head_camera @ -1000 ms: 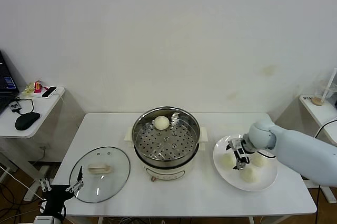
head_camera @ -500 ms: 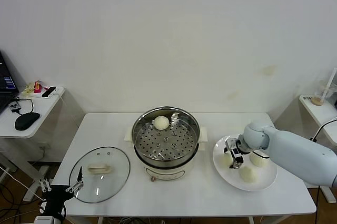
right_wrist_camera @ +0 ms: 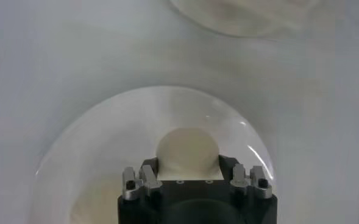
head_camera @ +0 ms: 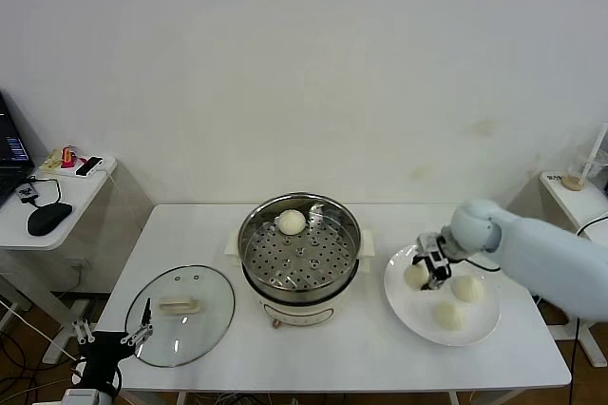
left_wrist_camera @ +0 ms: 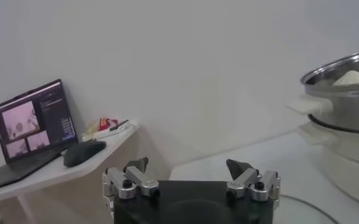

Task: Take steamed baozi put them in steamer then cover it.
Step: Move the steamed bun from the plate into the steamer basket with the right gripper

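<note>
Baozi is what we work with: small, round, cream-white dough buns. One bun (head_camera: 291, 221) already sits on the tray with holes inside the round shiny steel steamer pot (head_camera: 300, 257), at the side away from us. Two more sit on, and one is held just above, the flat white plate (head_camera: 403, 301), which lies on the white table (head_camera: 380, 357) just to the right of the pot.

Our right gripper (head_camera: 434, 266) is down over the plate. Its two fingers stand on either side of the nearest bun (head_camera: 415, 276), the one above the plate's pot side. From the right wrist view, that bun (right_wrist_camera: 187, 150) fills the space between the fingers, so the gripper looks closed around it. The second bun (head_camera: 465, 287) lies just past the gripper, away from the pot. The third bun (head_camera: 447, 316) lies near the plate's front edge, a little apart from the gripper.

The round clear glass lid with a cream bar handle (head_camera: 180, 314) lies flat on the table, on the other side of the pot, well apart from the right gripper.

Our left gripper (head_camera: 112, 337) waits raised at the front left corner of the table, just beside the lid's rim. Its fingers (left_wrist_camera: 135, 170) are spread wide and hold nothing.
</note>
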